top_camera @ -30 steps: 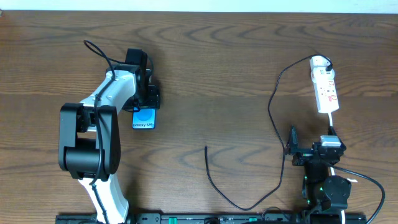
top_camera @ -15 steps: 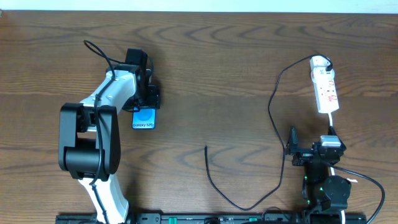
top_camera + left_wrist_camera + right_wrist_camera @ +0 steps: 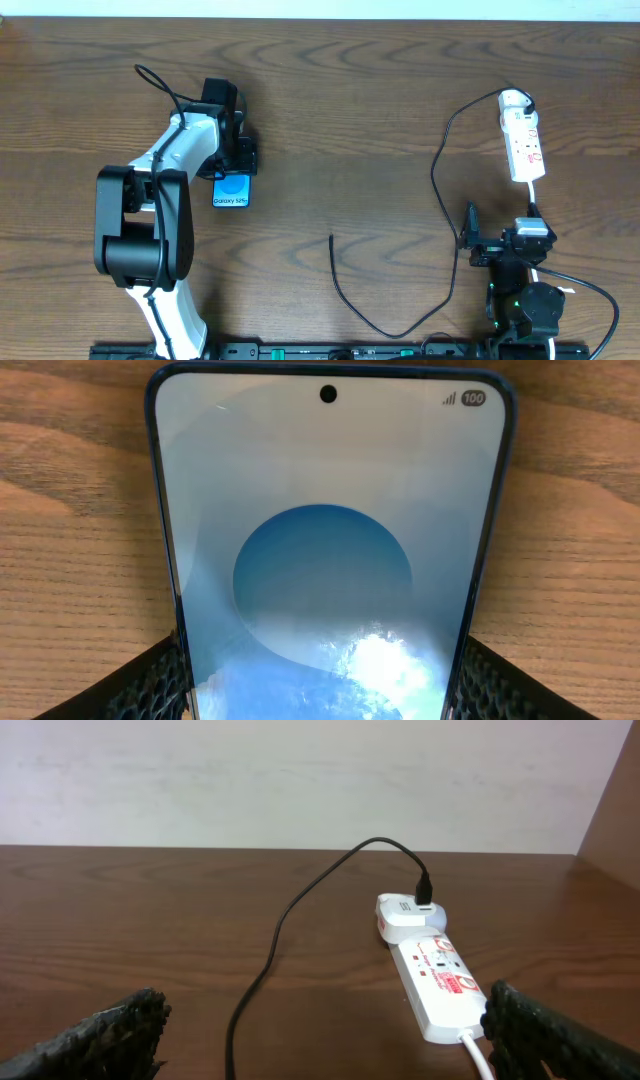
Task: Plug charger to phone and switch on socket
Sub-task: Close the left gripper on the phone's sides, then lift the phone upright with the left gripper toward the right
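The phone (image 3: 231,190) lies flat on the table, its pale screen with a darker blue circle facing up, and it fills the left wrist view (image 3: 325,510). My left gripper (image 3: 234,166) is shut on the phone, both black pads (image 3: 160,680) pressed against its long edges. The white socket (image 3: 524,140) lies at the far right, a white adapter plugged into its far end. The charger (image 3: 440,190) runs from that adapter in a long loop to its free tip (image 3: 332,238) mid-table. My right gripper (image 3: 500,228) stands open just short of the socket (image 3: 435,980), with nothing between its fingers (image 3: 100,1040).
The socket's white lead (image 3: 478,1055) runs back past my right gripper. The charger (image 3: 270,960) crosses the table in front of the right gripper. A black robot cable (image 3: 160,85) arcs behind the left arm. A pale wall (image 3: 300,780) closes off the table's far edge.
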`<state>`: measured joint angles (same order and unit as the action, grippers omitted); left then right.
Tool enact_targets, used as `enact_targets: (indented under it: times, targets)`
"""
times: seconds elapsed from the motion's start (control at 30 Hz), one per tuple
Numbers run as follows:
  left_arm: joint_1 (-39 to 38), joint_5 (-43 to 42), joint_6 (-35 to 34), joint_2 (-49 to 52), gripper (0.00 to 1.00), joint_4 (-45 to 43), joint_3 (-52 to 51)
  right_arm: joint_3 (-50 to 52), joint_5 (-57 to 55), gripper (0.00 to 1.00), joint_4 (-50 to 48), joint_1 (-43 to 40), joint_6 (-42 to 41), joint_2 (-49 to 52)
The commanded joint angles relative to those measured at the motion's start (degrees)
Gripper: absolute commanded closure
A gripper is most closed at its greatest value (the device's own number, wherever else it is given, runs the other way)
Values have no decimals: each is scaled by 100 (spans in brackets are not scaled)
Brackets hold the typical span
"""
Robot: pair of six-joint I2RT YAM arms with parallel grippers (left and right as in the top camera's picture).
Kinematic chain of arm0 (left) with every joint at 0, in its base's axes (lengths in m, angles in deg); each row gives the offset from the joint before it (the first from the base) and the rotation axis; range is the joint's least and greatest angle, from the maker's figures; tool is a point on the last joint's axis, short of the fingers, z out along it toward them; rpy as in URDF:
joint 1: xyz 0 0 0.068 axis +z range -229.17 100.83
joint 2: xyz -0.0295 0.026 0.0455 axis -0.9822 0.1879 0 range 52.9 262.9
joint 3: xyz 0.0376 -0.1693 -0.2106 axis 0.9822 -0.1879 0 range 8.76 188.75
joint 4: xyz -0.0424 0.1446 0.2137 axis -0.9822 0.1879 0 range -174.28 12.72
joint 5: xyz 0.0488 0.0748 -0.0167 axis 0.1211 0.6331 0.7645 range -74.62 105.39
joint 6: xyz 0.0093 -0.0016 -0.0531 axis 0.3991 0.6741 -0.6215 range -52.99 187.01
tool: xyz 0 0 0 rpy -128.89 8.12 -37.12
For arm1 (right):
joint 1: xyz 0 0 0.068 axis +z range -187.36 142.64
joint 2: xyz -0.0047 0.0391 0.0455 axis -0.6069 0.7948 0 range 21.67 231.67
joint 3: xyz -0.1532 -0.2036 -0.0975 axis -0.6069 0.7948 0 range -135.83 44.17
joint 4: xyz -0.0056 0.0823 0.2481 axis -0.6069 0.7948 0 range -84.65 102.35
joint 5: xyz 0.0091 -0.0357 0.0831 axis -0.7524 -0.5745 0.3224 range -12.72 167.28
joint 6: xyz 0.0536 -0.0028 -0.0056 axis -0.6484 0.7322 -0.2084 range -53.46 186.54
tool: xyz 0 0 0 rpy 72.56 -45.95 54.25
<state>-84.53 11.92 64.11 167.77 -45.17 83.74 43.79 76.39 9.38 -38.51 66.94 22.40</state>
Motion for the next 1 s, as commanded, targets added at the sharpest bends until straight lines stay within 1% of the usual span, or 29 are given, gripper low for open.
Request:
enact_targets:
  times: [0.0, 0.13, 0.2, 0.23, 0.27, 0.37, 0.73, 0.87, 0.97]
  targets:
    - [9, 11, -15, 87, 64, 15, -168, 7, -26, 1, 24, 103, -79, -35]
    - [9, 11, -15, 87, 76, -9, -168, 7, -28, 1, 24, 103, -79, -35]
    - [9, 11, -17, 87, 81, -26, -168, 7, -26, 1, 24, 103, -79, -35]
    - [9, 11, -17, 87, 81, -26, -168, 7, -26, 1, 24, 103, -79, -35]
    - [9, 11, -17, 87, 86, -26, -168, 7, -28, 1, 24, 103, -79, -35]
    - [9, 11, -17, 87, 92, -22, -168, 7, -26, 1, 24, 103, -79, -35]
    - [9, 11, -13, 85, 93, -2, -168, 7, -26, 1, 24, 103, -79, -35]
    - [9, 13, 212, 83, 92, 66, -151, 7, -26, 1, 24, 103, -79, -35]
    - [9, 11, 240, 59, 92, 131, -96, 7, -26, 1, 24, 103, -79, -35]
